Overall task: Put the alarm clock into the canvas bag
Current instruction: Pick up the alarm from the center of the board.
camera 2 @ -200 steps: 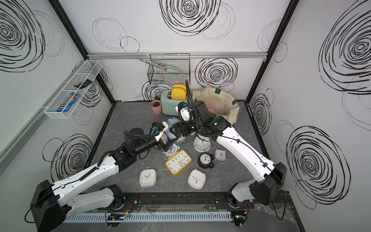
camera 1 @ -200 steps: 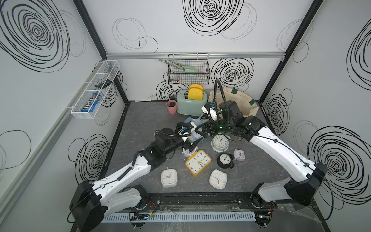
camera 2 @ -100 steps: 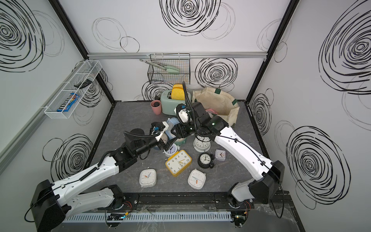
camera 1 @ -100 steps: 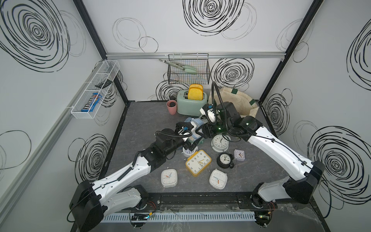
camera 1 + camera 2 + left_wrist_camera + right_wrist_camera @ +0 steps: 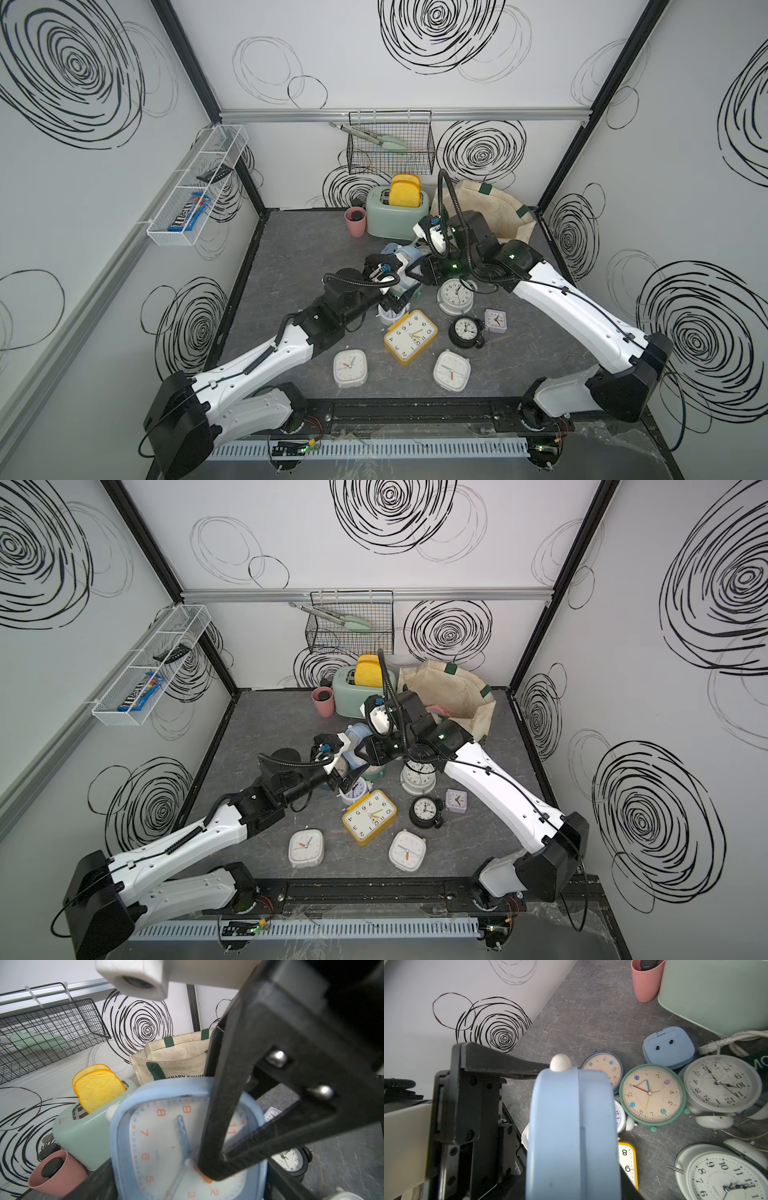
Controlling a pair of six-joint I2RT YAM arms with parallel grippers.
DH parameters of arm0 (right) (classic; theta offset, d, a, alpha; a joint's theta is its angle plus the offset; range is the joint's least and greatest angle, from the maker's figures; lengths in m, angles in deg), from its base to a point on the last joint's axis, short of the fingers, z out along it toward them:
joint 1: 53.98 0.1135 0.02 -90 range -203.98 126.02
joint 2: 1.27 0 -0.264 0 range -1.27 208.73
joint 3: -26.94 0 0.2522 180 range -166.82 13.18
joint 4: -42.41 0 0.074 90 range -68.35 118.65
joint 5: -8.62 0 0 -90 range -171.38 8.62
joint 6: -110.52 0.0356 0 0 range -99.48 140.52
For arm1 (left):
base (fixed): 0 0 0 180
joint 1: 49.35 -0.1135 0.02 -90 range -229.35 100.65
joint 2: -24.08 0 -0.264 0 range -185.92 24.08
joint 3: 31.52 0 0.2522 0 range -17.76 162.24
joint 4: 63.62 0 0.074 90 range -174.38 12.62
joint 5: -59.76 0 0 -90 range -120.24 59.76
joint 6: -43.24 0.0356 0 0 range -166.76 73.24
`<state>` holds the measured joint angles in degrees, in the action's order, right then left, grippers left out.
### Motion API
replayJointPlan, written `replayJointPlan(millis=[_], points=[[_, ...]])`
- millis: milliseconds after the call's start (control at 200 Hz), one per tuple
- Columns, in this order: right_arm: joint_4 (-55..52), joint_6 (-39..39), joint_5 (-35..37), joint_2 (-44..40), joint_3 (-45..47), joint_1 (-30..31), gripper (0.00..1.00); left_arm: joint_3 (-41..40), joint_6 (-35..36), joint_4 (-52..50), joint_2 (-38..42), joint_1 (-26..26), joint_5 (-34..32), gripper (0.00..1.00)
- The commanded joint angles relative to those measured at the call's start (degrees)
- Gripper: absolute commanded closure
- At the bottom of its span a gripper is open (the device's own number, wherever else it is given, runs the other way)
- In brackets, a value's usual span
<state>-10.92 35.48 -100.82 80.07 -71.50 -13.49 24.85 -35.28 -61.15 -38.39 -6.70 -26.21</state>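
Note:
A light-blue square alarm clock (image 5: 404, 258) (image 5: 355, 734) hangs above the table's middle, between both grippers. My left gripper (image 5: 400, 277) (image 5: 189, 1188) is shut on its two side edges, spread wide, and the clock face (image 5: 158, 1136) fills the space between its fingers. My right gripper (image 5: 418, 270) (image 5: 573, 1188) comes in from the bag's side and is shut across the clock's thickness (image 5: 571, 1126), with one of its fingers (image 5: 216, 1118) lying on the face. The cream canvas bag (image 5: 492, 208) (image 5: 449, 690) (image 5: 176, 1057) stands open at the back right, behind the right arm.
A mint toaster (image 5: 395, 218) with yellow toast and a pink cup (image 5: 355, 222) stand at the back, left of the bag. Below the grippers lie several clocks: yellow (image 5: 410, 336), black (image 5: 467, 332), round white (image 5: 455, 295), teal-rimmed (image 5: 652, 1095). A wire basket (image 5: 390, 145) hangs on the back wall.
The right gripper has moved a little to the left onto the clock and its jaws have closed in on it. The left gripper still holds the clock in about the same place.

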Motion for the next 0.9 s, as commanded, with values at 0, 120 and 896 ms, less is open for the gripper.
replayJointPlan(millis=[0,120,896], points=[[-0.09,-3.93,2.48,-1.64,1.83,-3.48,0.91,-0.25,-2.14,5.23,1.04,-0.44,2.47,0.04],[2.88,-4.17,0.73,-3.48,4.86,-9.57,0.95,-0.43,-3.61,5.12,1.48,-1.25,6.62,0.04],[13.02,4.31,9.31,-1.05,-2.57,-32.17,0.98,0.52,-13.6,2.35,4.58,1.0,-2.95,0.04]])
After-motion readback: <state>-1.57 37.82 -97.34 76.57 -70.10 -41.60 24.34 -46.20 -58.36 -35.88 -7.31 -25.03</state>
